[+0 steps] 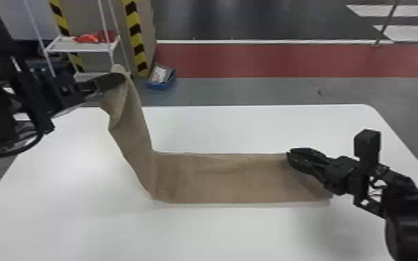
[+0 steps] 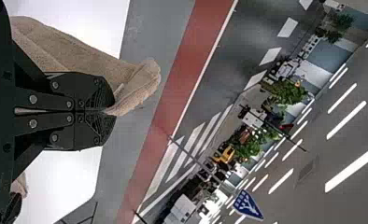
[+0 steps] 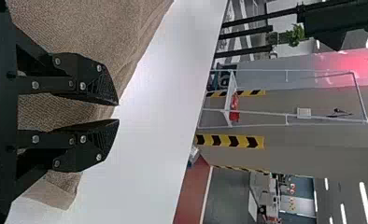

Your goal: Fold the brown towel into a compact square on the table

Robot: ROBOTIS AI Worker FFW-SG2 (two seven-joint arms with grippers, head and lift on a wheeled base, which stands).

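The left arm comes in from the left edge of the head view, its gripper (image 1: pixel 114 81) raised above the far left part of the white table (image 1: pixel 80 229) and pointing inward; its two fingers (image 2: pixel 86 133) are pressed together on a pinch of cloth. The right arm enters from the right edge and reaches low and inward, its gripper (image 1: pixel 291 156) angled down toward the table, the fingers (image 3: pixel 91 81) parted by a narrow gap at the tips. The brown towel (image 1: pixel 225 180) is a long band, its larger part lying flat with fairly straight long sides and a faint slanting crease, a paler strip showing along the near side. Its left part rises from the table in a narrow, twisted length, with a loose fold curling over near the top. That raised end is held by the left gripper, a rumpled bit jutting past the fingertips, while the right gripper is over the far corner of the towel's right end.
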